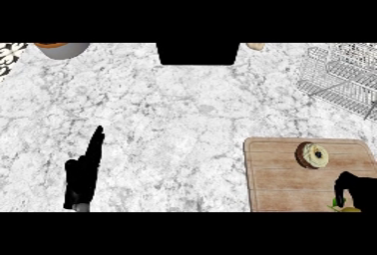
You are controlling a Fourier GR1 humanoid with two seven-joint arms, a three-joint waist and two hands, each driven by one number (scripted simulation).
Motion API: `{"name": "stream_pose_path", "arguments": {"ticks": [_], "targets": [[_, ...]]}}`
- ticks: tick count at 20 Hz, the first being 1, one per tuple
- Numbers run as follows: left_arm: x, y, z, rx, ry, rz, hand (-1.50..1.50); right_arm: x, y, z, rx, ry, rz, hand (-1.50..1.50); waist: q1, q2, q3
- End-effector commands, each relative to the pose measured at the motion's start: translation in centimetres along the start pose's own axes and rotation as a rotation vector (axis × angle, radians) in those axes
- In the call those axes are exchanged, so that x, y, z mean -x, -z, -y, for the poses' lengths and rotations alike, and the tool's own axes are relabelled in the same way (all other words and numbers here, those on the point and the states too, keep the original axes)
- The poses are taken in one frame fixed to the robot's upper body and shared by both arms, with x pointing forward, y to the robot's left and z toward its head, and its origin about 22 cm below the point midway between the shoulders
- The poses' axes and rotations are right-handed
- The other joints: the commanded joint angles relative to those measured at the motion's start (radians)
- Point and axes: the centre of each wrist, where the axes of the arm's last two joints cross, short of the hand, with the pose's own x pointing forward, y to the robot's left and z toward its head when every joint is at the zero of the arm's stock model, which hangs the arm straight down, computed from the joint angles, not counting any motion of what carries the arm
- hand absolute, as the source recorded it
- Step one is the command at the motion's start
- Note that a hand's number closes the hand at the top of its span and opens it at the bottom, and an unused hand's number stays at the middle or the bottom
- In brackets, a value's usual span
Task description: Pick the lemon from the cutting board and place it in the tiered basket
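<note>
counter [162,124]: white marble, grey mottled veining
cutting board [287,174]: light brown wood, visible grain lines
donut [312,155]: brown ring, pale cream top
lemon [340,204]: yellow-green sliver under black fingers
tiered basket [342,74]: silver-white wire mesh
pot [63,49]: grey, orange-brown rim
left hand [83,174]: black
right hand [358,190]: black

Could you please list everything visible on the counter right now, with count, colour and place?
White-grey marble counter: one, fills the view.
Light wooden cutting board: one, near right.
Round glazed donut: one, brown with pale icing, on the board's far part.
Yellow-green lemon: one, board's near right edge, mostly hidden under the right hand.
White wire tiered basket: one, far right.
Grey bowl: one, orange inside, far left, cut off.
Left hand: black, fingers straight, near left.
Right hand: black, curled over the lemon.
</note>
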Motion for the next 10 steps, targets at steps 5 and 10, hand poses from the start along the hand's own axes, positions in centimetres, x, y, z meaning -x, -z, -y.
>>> {"name": "stream_pose_path", "arguments": {"ticks": [5,10], "targets": [[0.3,0.3,-1.5,-0.002,0.013,-0.034,0.00,5.4,1.4,1.0,0.141,0.082,-0.057,1.50,0.003,0.011,0.008],[1.3,-0.7,0.5,0.020,0.012,-0.033,0.00,15.9,0.8,5.6,0.165,0.326,-0.235,1.50,0.015,0.016,0.010]]}}
